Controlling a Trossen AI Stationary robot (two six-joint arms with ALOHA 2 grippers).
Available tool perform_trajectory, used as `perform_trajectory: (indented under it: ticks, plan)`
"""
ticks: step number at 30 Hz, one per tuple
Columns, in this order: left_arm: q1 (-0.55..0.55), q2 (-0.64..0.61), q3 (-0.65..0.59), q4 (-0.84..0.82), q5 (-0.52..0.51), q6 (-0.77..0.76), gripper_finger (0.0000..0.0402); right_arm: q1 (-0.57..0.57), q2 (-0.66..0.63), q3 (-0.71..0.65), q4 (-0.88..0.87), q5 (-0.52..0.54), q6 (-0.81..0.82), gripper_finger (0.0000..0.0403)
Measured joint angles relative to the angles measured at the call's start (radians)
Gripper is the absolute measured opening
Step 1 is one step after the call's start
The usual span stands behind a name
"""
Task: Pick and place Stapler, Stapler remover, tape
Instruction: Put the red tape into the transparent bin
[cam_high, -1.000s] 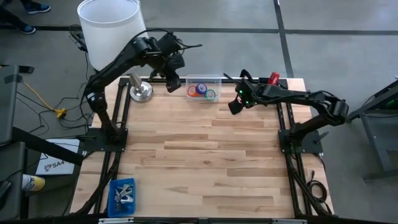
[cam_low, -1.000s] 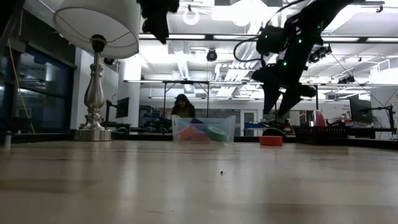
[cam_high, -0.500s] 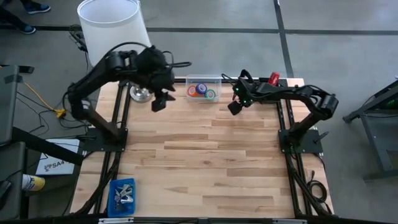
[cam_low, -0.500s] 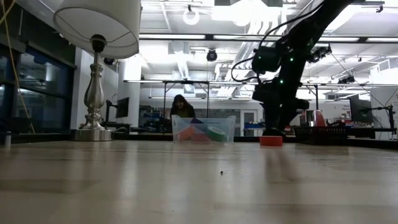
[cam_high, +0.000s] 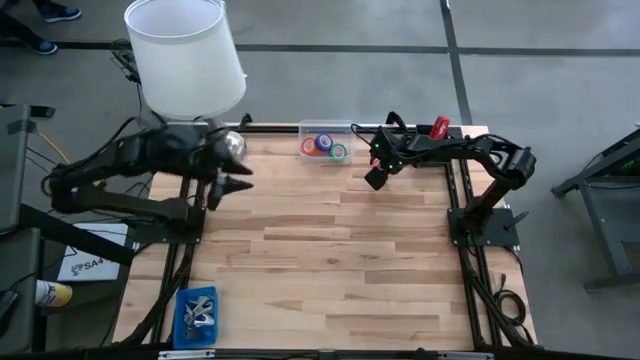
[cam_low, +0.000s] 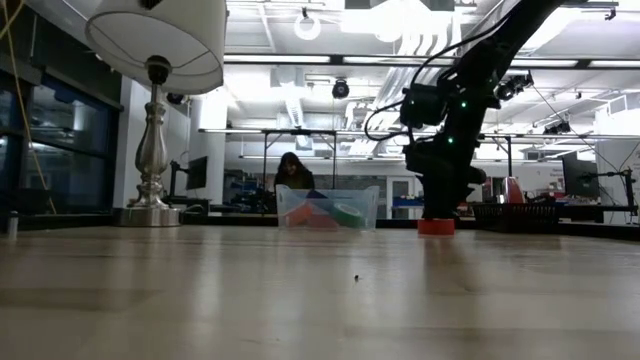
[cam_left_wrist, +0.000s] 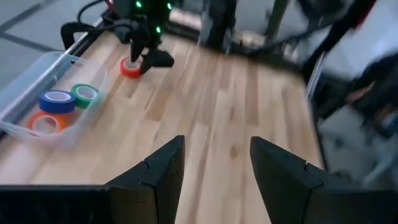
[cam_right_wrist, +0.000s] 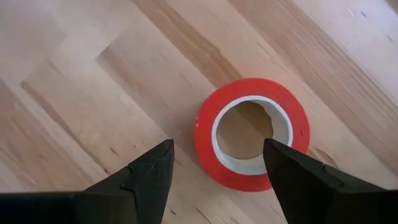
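Right now the right gripper (cam_right_wrist: 214, 180), jaws wide and empty, hovers over the red tape roll (cam_right_wrist: 252, 134) at the table's one o'clock; next, descend and pinch. Left gripper (cam_high: 228, 186) is moving, partly open.

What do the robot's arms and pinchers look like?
Both arms are black, jointed and thin, with black cables looping along them. The right arm has tiny green lights glowing near its wrist. The left gripper and the right gripper each end in two flat, dark fingers with angled tips.
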Motion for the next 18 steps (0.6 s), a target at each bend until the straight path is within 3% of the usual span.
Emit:
perform_trajectory:
  ticks: [9, 18]
  plan:
    - [-0.105, -0.488, -0.46, 0.184, -0.196, -0.28, 0.0177, 0.0, 0.0, 0.0, -0.002, -0.028, -0.081, 0.0239]
    - [-0.114, -0.839, -0.779, 0.26, -0.233, -0.363, 0.0177, 0.0, 0.0, -0.001, -0.005, -0.048, -0.084, 0.0239]
